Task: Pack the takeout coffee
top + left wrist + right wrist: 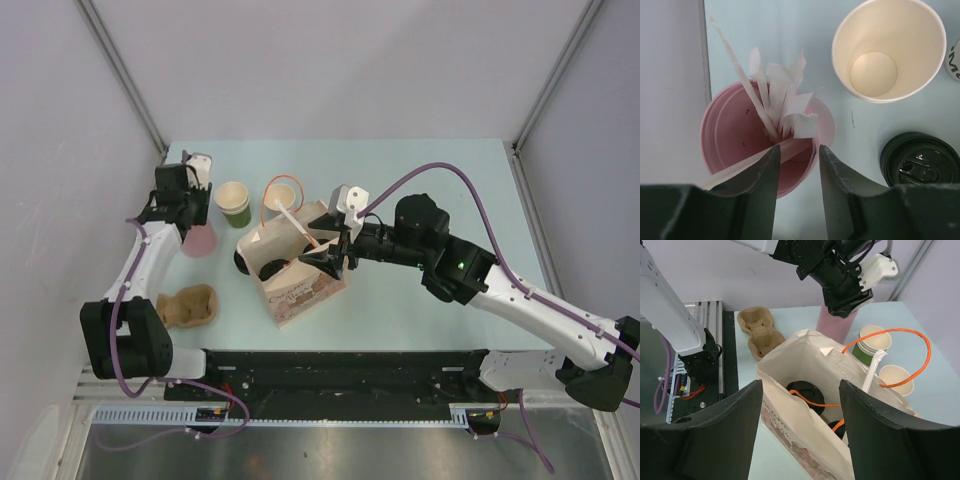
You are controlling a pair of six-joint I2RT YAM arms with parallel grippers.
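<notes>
**Paper, pulp and black plastic**

The green cup (889, 50) is paper, its cream inside matt and smooth. The white cup (896, 379) looks like the same paper. A lid (920, 159) on the desk (420, 170) is glossy black plastic, catching light on its ridges. The pink cup (730, 145) has a smooth, dull wall. The straws (777, 100) in it are wrapped in thin white paper, creased and ragged at the ends. The bag (805, 357) is matt beige paper with creases, and its handles (928, 346) are orange cord. The carrier (187, 306) is rough brown pulp. The desk is smooth, pale and matt. The left hand (796, 155) has fingers (760, 180) of dark matt plastic, scuffed pale along their edges.
</notes>
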